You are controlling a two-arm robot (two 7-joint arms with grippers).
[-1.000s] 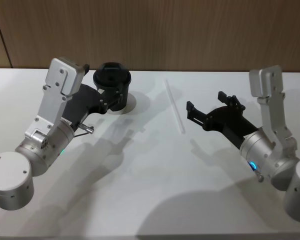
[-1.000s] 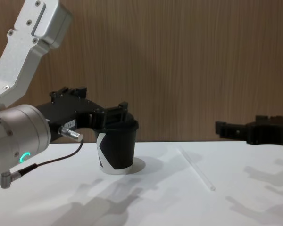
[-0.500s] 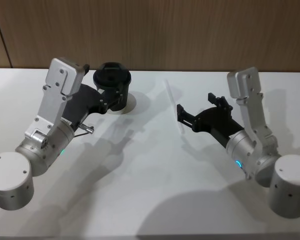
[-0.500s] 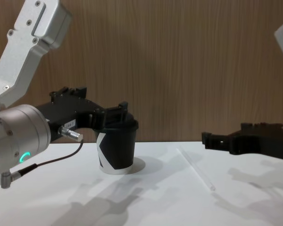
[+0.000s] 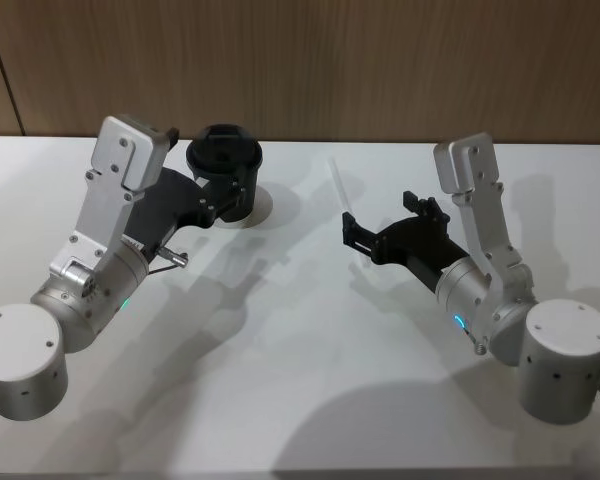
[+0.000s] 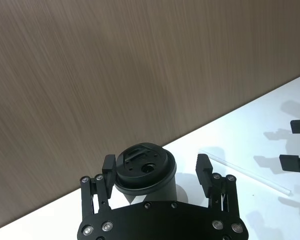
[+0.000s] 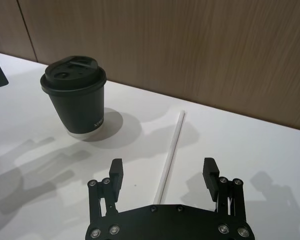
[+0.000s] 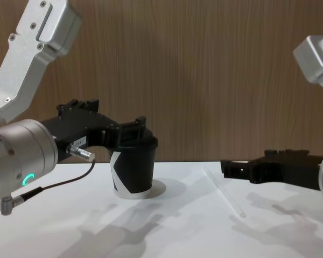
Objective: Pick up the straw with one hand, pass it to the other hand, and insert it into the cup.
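Currently the straw [image 5: 335,180] is observed lying flat on the white table [image 5: 280,350], to the right of the cup [image 5: 223,152] and apart from it, with its far end pointed toward the wood-panelled wall [image 5: 330,60]. The right gripper [image 5: 351,233] is held over the near part of the straw. Its fingers are spread wide, and in the right wrist view the straw is seen running between them, roughly centred. In the chest view this gripper is seen above the table surface, with the straw lower down and not touched. A blue light is noted on its wrist. The cup is standing upright on the table near the wall, lid on. The left gripper [image 6: 156,172] is positioned at the cup with its fingers spread, one on each side of the lidded top. In the left wrist view one finger is seen just beside the lid rim, and a clear gap is seen between the other finger and the cup. A green light and a black cable [image 8: 70,180] are noted at the left wrist.
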